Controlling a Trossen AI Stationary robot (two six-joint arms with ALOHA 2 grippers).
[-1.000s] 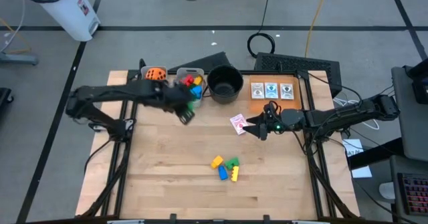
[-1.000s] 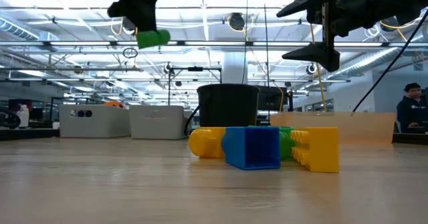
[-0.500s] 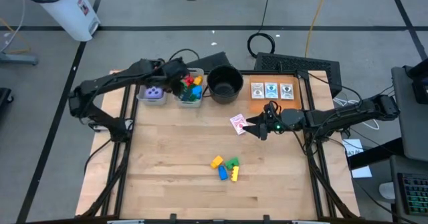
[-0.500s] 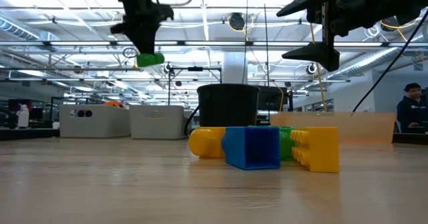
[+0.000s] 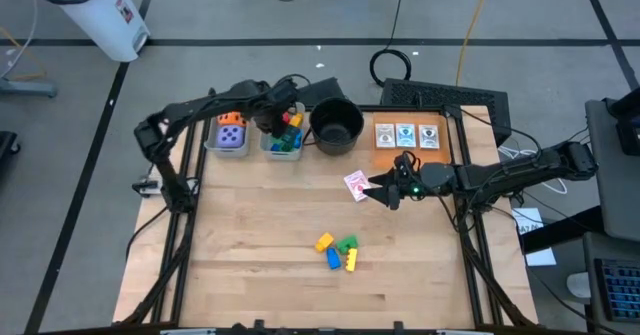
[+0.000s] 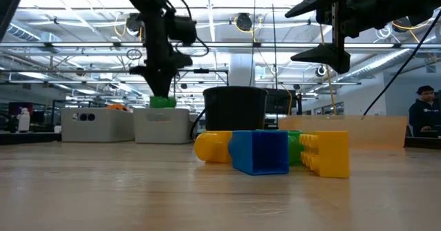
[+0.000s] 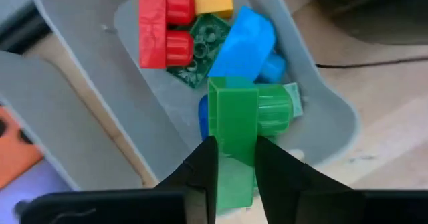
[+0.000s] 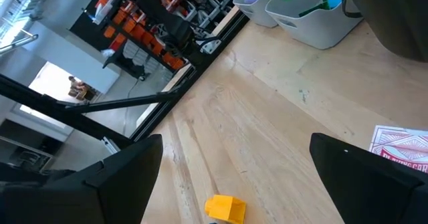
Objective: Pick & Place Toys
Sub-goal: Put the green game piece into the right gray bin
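A green block (image 7: 235, 120) is in my left gripper (image 7: 234, 167), which is shut on it and hangs over a grey bin (image 5: 283, 141) at the far left. In the low view the green block (image 6: 162, 102) is just above the bin's rim (image 6: 162, 113). Red, yellow, blue and dark green blocks (image 7: 200, 33) lie in that bin. Several more blocks (image 5: 338, 252) lie in a heap on the table near its front. My right gripper (image 5: 384, 191) stands open above the table at the right, beside a red-backed card (image 5: 355, 185). My left gripper pinches the green block between its two fingers (image 7: 200, 167), on two opposite sides of the block's end (image 7: 234, 158) nearest the wrist. The fingers come from above, pointing steeply down. The block hangs below them, clear of the bin and the blocks in it.
A second grey bin (image 5: 230, 135) to the left holds an orange die and a purple die. A round black pot (image 5: 335, 125) stands right of the block bin. Three picture cards (image 5: 405, 135) lie in a row at the far right. A person (image 6: 424, 114) shows beyond the table.
My left gripper has carried the green block toward the table's far edge and down, from over the open table to just above the block bin. It has turned a little on the way. The block stays in its fingers.
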